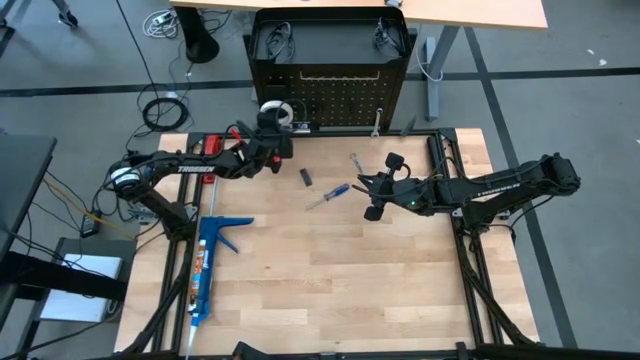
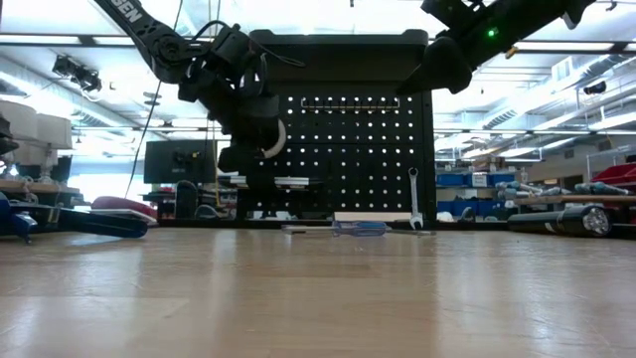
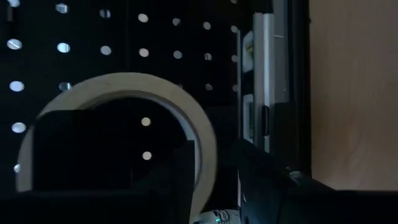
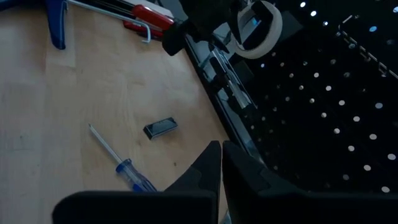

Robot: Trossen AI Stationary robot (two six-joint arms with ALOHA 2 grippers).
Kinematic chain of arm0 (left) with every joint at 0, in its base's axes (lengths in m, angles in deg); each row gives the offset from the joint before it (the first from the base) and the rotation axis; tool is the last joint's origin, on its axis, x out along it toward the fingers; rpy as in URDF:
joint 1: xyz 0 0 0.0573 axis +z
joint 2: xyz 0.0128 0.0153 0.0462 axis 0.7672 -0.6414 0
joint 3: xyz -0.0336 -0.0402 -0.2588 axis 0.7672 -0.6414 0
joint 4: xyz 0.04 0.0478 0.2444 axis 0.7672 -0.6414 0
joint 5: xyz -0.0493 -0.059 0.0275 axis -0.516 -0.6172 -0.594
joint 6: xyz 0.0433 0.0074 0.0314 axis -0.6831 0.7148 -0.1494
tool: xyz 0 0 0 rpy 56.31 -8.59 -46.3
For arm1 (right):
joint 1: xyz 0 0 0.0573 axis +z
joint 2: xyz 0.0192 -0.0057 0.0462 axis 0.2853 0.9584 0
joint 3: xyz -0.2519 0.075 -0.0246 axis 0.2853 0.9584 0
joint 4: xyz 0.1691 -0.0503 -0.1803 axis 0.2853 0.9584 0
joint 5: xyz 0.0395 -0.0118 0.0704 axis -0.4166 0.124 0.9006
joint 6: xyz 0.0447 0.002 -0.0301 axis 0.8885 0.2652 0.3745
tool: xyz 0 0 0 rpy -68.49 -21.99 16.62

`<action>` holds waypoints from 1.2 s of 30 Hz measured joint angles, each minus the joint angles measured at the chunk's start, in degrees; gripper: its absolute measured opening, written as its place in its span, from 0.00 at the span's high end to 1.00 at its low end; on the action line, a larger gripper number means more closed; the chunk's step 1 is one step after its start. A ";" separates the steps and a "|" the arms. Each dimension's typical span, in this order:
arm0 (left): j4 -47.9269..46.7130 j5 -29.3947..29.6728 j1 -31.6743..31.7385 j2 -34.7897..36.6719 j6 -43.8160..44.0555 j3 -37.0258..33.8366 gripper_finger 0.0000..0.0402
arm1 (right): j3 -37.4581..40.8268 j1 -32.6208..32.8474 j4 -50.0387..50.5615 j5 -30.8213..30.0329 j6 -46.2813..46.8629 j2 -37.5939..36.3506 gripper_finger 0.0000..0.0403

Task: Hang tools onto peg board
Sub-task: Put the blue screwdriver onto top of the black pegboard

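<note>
Overhead and table-level cameras share the peg board [image 1: 340,95].

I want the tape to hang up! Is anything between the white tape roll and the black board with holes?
Nothing visible is. The left hand has the white tape roll right against the peg board, with only open holes behind it.

The peg board [image 1: 345,95] stands upright at the table's far edge: a black perforated panel in a black frame. A white tape roll [image 1: 276,113] sits against its left face. One silver wrench [image 2: 413,197] hangs vertically at the board's lower right. A blue-handled screwdriver [image 1: 330,196] lies flat on the tabletop near centre, with a second silver wrench [image 1: 355,161] just beyond it.
</note>
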 joint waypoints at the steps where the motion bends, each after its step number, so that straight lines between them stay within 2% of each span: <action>1: 0.53 0.02 -0.03 0.00 -0.01 -0.01 0.69 | 0.00 0.00 -0.01 0.00 0.00 0.00 0.94; 5: 1.70 0.04 -0.08 0.00 0.04 -0.01 0.67 | 0.00 0.00 0.01 0.00 0.01 0.00 0.94; 18: 1.62 1.15 -1.42 0.00 0.33 -0.02 0.50 | 0.00 0.00 0.01 0.00 0.02 0.00 0.94; 27: -0.50 3.65 -4.19 0.00 0.73 -0.02 0.49 | 0.00 0.01 0.01 0.00 0.02 0.00 0.94; 36: -1.97 5.63 -10.77 0.00 9.89 -0.02 0.49 | 0.00 0.00 0.77 0.02 0.06 0.00 0.95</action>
